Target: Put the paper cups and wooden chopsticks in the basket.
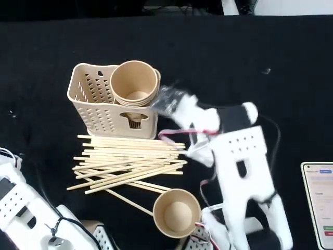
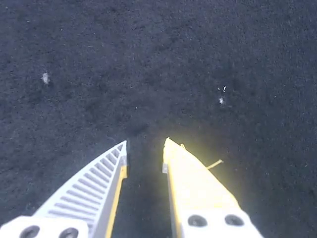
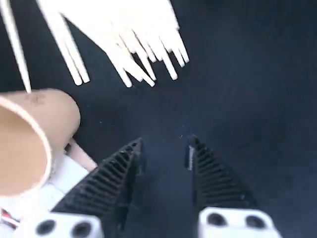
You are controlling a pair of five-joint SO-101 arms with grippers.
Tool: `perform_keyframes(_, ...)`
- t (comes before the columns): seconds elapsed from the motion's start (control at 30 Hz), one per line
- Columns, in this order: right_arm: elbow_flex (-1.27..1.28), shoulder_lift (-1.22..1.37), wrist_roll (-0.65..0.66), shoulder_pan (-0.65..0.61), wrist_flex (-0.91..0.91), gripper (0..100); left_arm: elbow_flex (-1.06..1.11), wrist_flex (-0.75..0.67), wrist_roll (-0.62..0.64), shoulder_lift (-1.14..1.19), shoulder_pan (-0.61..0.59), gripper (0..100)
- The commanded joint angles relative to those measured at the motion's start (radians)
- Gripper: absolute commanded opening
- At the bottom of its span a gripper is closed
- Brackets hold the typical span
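The right gripper (image 3: 164,144) has two black ribbed fingers (image 3: 119,173) that stand apart with nothing between them, above the black cloth (image 3: 247,74). Just beyond the fingertips are the cut ends of the chopsticks (image 3: 133,54), and beside one finger is the loose cup (image 3: 29,134). The left gripper (image 2: 145,144) has one white ribbed finger and one yellow smooth finger, also parted and empty, over bare cloth with some small specks. In the high view the chopsticks (image 1: 130,161) are a loose pile of thin, pale wooden sticks on the cloth in front of the basket (image 1: 99,112). Their long axis runs mostly across the table, along the basket's front wall, and some fan out a little. One stick lies diagonally and reaches to the loose cup (image 1: 177,212). This cup is brown paper, round, upright with its mouth up, near the right arm's base. A stack of the same cups (image 1: 134,83) stands in the right end of the basket, which is beige plastic with slotted walls. A phone (image 1: 318,203) lies at the table's right edge.
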Motion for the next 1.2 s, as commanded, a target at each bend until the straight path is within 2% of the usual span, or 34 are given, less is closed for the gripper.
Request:
perform_keyframes(0.0, 0.035, -0.143, 0.052, -0.104, 0.029, 15.2, -0.067, -0.017, 0.008, -0.015, -0.001, 13)
perform_keyframes(0.1, 0.15, -0.245, 0.051, -0.209, -0.003, 14.9, -0.067, -0.017, 0.008, -0.015, -0.002, 13)
perform_keyframes(0.23, 0.28, -0.326, 0.021, -0.264, -0.051, 14.9, -0.067, -0.017, 0.008, -0.015, -0.002, 13)
perform_keyframes(0.47, 0.239, -0.337, -0.029, -0.298, 0.035, 15.3, -0.067, -0.017, 0.008, -0.015, -0.002, 13)
perform_keyframes(0.67, 0.245, -0.331, -0.031, -0.362, 0.035, 21.8, -0.067, -0.017, 0.008, -0.015, -0.002, 13)
perform_keyframes(0.97, 0.283, -0.329, -0.061, -0.569, 0.037, 22.2, -0.067, -0.017, 0.008, -0.015, -0.002, 13)
perform_keyframes(1.17, 0.343, -0.329, -0.071, -0.631, 0.035, 22.4, -0.067, -0.017, 0.008, -0.015, -0.002, 13)
